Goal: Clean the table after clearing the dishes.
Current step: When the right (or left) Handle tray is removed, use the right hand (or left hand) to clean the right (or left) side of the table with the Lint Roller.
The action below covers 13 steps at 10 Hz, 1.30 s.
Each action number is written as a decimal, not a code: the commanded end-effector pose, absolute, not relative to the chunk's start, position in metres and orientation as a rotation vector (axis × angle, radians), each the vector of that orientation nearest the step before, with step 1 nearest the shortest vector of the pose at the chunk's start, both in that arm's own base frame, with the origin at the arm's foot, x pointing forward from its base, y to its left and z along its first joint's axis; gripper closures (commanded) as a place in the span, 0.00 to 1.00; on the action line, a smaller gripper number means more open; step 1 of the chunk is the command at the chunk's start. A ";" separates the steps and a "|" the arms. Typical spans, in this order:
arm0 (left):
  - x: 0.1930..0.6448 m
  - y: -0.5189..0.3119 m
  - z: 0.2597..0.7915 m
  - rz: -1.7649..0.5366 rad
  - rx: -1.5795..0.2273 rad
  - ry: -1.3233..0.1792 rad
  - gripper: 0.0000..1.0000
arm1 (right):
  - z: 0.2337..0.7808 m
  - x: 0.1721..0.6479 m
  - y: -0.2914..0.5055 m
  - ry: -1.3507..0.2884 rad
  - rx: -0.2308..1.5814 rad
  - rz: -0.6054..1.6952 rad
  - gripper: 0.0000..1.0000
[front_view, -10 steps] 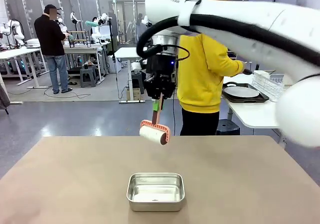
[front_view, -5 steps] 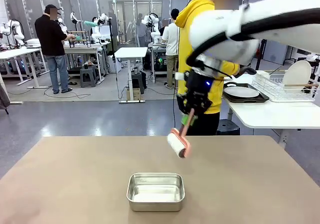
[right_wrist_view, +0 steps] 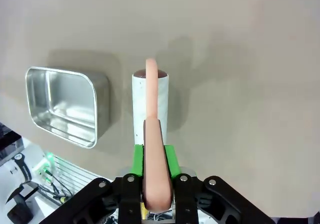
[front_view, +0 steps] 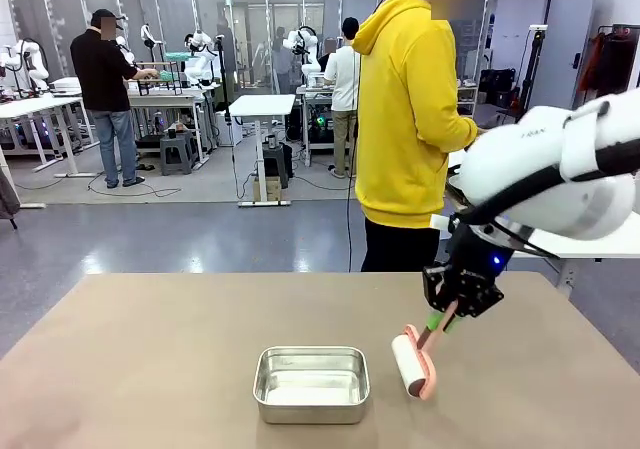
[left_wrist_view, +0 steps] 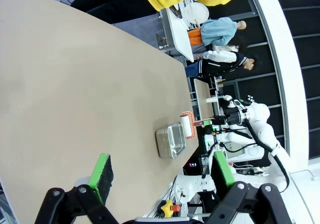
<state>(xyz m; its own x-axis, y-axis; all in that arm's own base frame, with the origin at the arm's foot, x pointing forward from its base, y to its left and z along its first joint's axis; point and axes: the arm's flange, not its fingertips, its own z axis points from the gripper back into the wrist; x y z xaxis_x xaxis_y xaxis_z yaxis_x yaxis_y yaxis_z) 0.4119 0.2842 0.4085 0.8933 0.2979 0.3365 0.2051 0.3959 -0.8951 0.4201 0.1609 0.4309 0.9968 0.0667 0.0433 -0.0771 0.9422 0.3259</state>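
Moved right across the table (front_view: 150, 369) toward its near edge, the lint roller (front_view: 408, 364) is hanging beside the steel pan (front_view: 262, 384), perhaps touching down. The right gripper (right_wrist_view: 154, 159) is clamping its handle; the left wrist view is showing the left gripper (left_wrist_view: 162, 171) spread.

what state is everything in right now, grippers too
right gripper, shut on the lint roller's handle
lint roller, held tilted, its white roll low by the pan's right side; contact with the tabletop unclear
steel pan, upright on the table, looks empty
left gripper, open, nothing between its fingers, above the tabletop
table, bears the steel pan
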 end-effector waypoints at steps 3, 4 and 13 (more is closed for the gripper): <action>0.406 0.282 0.412 0.071 -1.170 -0.484 0.00 | 0.451 0.437 0.178 -0.009 0.327 0.110 0.96; 0.406 0.282 0.412 0.071 -1.170 -0.484 0.00 | 0.451 0.437 0.178 -0.009 0.327 0.110 0.96; 0.406 0.282 0.412 0.071 -1.170 -0.484 0.00 | 0.442 0.474 0.139 0.058 0.543 -0.004 0.79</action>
<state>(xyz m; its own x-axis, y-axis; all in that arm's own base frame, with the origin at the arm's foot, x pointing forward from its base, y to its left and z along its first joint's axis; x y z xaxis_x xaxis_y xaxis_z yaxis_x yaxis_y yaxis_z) 0.4119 0.2842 0.4085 0.8934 0.2978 0.3365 0.2052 0.3958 -0.8951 0.4629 0.1431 0.4446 0.9990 0.0192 -0.0405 0.0018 0.8863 0.4630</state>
